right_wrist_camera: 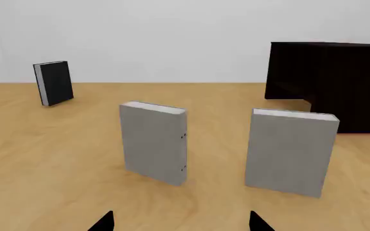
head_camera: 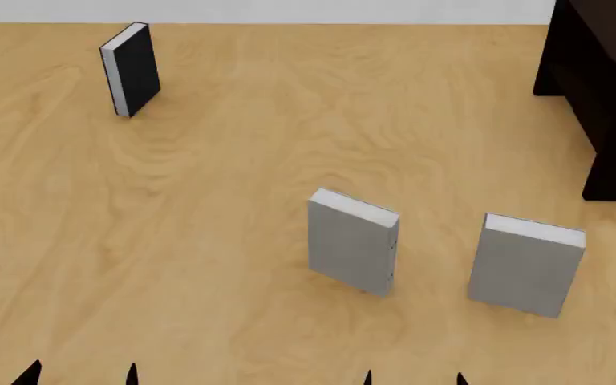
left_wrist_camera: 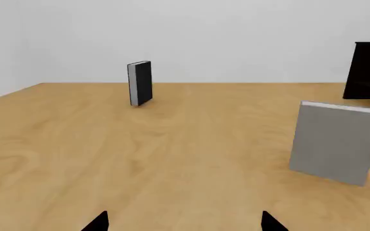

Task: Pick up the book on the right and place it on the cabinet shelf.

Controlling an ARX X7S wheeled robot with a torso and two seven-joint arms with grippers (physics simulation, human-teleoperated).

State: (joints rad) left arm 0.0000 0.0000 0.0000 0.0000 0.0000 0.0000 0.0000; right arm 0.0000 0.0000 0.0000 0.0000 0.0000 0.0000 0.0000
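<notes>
— What do we see of the cabinet [head_camera: 605,88]?
— Dark, at the bench's [head_camera: 233,176] far right; its shelf interior we cannot make out.
— And the book [head_camera: 526,265]?
— Plain grey, white pages, upright beside its grey twin [head_camera: 352,241], ahead of our right gripper [head_camera: 413,378].
— Grippers?
— Both spread apart, holding nothing; the left gripper [head_camera: 81,375] is well apart from the book.

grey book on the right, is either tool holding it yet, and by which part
Nothing is held. The grey book on the right stands free on the table, and both the left tool and right tool are open and empty.
</notes>
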